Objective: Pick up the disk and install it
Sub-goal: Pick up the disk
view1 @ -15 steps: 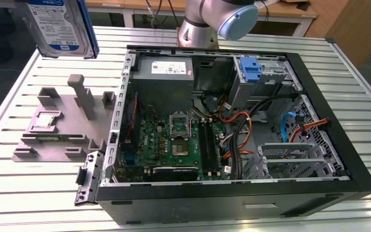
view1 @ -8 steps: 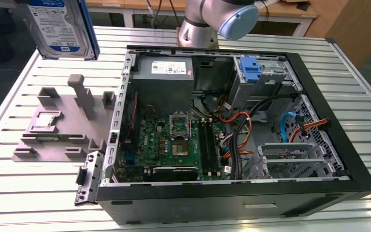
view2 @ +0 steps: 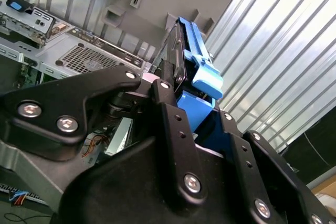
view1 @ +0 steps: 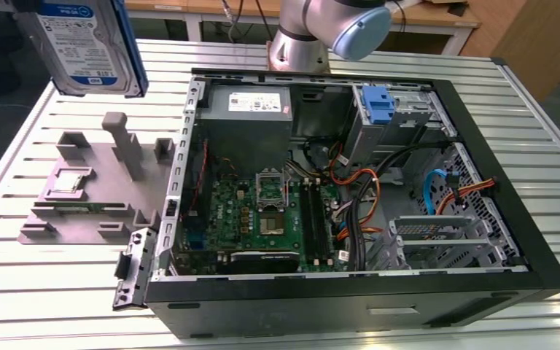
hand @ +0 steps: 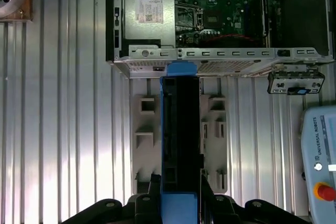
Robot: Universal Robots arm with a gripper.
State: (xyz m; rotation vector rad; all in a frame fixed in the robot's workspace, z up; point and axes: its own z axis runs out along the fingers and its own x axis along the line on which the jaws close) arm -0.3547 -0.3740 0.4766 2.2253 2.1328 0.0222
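Disk [view1: 93,69], eleven o'clock in the exterior view: silver-grey, with a white-and-blue label [view1: 78,29] and a blue caddy [view2: 202,74]. Gripper [hand: 180,178]: black. Computer case [view1: 513,240]: black. Motherboard [view1: 260,215]: green. Table [view1: 27,292]: silver, ribbed. Fixture [view1: 95,189], nine o'clock: grey.

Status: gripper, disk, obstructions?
Gripper shut on silver-grey rectangular disk in blue plastic caddy. Disk held over grey fixture, outside open black computer case. No obstruction seen.

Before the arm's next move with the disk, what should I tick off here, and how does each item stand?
1. Gripper shut on disk, seen in both wrist views: ok.
2. Disk held clear of grey fixture in the exterior view: ok.
3. Computer case open: ok.
4. Orange cables out of the way: cannot tell.
5. A free slot inside the case: cannot tell.
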